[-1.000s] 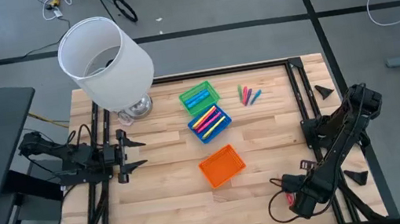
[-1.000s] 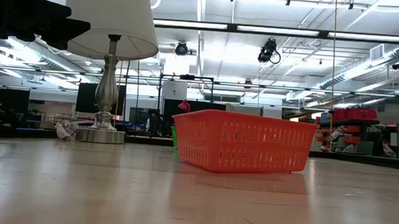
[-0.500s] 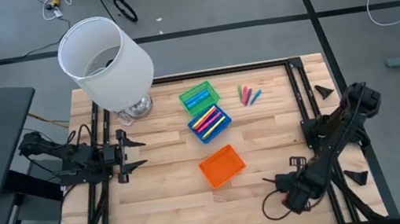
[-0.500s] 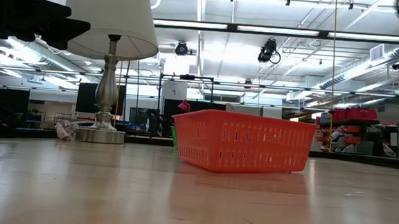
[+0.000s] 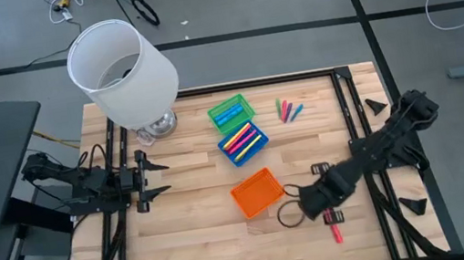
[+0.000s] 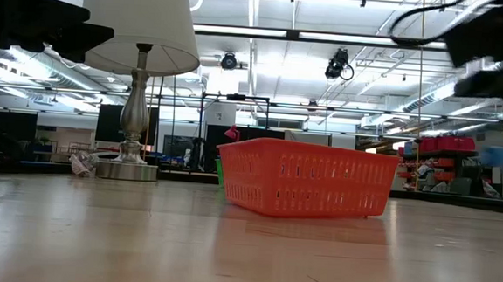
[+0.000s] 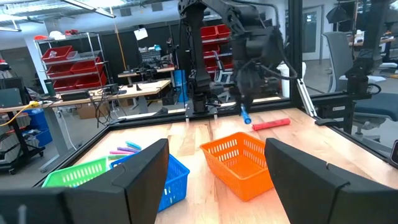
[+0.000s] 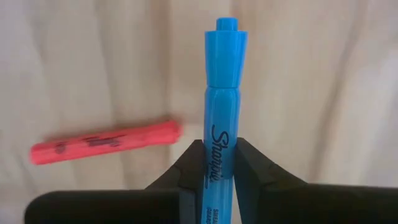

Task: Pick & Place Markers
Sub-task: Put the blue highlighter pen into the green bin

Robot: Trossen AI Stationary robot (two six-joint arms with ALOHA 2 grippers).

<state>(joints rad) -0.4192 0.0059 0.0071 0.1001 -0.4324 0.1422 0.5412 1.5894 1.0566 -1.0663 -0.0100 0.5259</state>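
Wooden slatted table (image 5: 189,210); orange plastic mesh tray (image 5: 257,192) at centre. Right gripper (image 8: 217,163) just beside tray, clamped on blue Sharpie marker (image 8: 221,93). Red marker (image 5: 333,229) lies on table nearby. Left gripper (image 5: 152,176) at left edge, fingers apart.

Markers spread over the tabletop

Blue marker (image 8: 222,124) pinched upright in the right gripper (image 8: 219,167); red one (image 5: 333,229) lies flat near the front edge; several loose ones (image 5: 288,110) near the back edge.

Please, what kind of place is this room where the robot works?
Most likely a robotics lab or workshop. Beyond the wooden table stand metal shelves with red bins, workbenches with equipment, and exposed ceiling ducts and pipes under strip lights.
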